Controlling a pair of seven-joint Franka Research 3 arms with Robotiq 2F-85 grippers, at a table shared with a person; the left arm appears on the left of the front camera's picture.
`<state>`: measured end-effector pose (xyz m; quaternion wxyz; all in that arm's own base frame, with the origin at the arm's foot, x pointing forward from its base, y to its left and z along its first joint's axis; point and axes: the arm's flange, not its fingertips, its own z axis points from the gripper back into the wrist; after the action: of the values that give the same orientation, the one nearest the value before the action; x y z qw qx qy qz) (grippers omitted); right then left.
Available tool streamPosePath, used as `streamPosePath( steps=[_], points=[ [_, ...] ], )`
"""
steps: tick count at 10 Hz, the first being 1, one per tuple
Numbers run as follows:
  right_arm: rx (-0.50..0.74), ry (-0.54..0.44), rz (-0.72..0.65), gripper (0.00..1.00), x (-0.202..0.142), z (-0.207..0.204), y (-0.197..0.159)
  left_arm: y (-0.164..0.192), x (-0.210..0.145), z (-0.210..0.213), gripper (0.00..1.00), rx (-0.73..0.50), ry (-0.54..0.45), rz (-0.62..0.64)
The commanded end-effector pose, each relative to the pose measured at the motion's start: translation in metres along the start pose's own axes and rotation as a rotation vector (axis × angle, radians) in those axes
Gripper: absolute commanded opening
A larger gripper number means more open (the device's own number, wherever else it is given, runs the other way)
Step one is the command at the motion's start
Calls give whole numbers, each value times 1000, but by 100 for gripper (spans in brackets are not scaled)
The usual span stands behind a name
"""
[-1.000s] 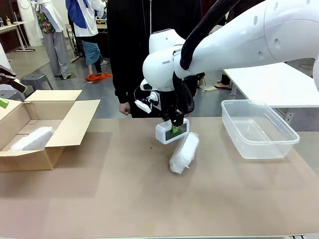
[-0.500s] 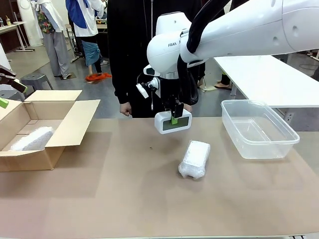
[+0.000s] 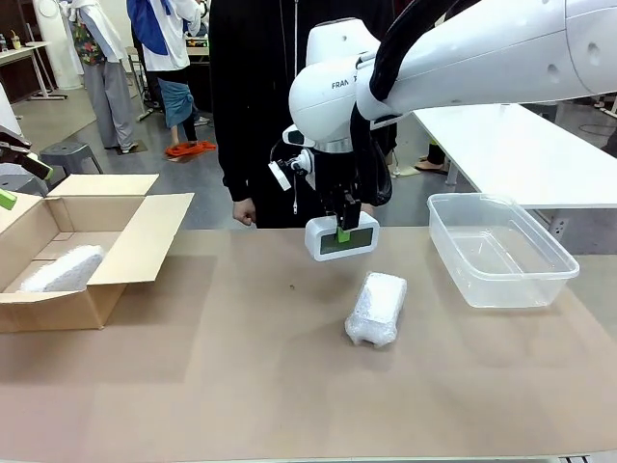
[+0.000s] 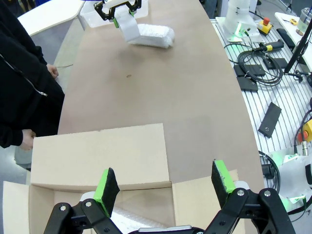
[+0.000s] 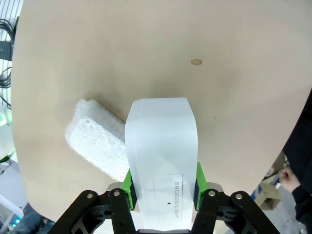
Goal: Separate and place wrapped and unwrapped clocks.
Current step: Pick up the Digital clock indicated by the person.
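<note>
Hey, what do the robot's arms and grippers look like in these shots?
The right arm is glossy white with rounded joints, dark lettering near its wrist and a thick black cable along it. The right gripper and left gripper are black linkages with bright green pads.
</note>
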<state>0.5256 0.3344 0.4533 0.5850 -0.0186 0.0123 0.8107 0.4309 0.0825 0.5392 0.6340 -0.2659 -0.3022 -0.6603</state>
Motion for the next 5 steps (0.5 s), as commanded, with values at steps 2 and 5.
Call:
streamPosePath(
  steps=[2, 5],
  points=[
    [-2, -2, 13, 33, 0, 0, -1, -1, -1, 1, 100, -3, -8, -18],
    [-2, -2, 13, 33, 0, 0, -1, -1, -1, 1, 100, -3, -8, -18]
  ],
)
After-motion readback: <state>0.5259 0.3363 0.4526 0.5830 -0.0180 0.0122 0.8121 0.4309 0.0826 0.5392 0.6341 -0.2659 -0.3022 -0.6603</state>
